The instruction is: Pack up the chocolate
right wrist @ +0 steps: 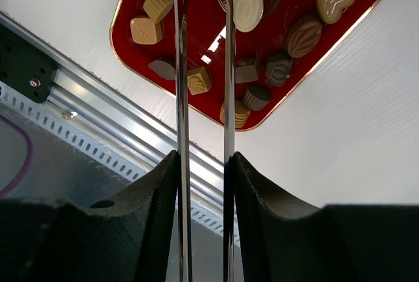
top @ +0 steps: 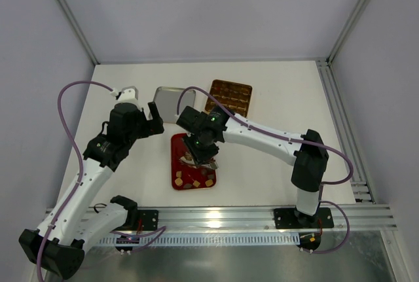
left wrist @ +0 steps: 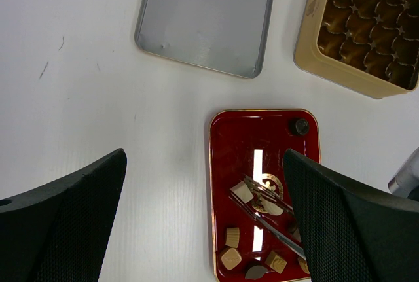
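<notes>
The chocolate (right wrist: 248, 5) lies as small tan, dark and whitish pieces on the red tray (left wrist: 236, 138), mostly at its near end (top: 196, 178). My right gripper (right wrist: 203, 158) is shut on a pair of metal tongs (right wrist: 182, 99), which reach down over the tray (top: 177, 143). In the left wrist view the tongs (left wrist: 275, 220) have their tips on either side of a tan cube (left wrist: 242, 192); whether it is pinched does not show. A whitish piece (left wrist: 273, 207) lies just beside it. My left gripper (left wrist: 204, 164) hangs open above the table, left of the tray, holding nothing.
A gold tin (left wrist: 308, 40) with grid compartments (top: 229, 97) stands beyond the tray at the right. Its silver lid (left wrist: 206, 17) lies upside down to the tin's left (top: 169, 101). One dark piece (left wrist: 299, 126) sits alone at the tray's far corner. An aluminium rail (right wrist: 98, 112) runs along the near table edge.
</notes>
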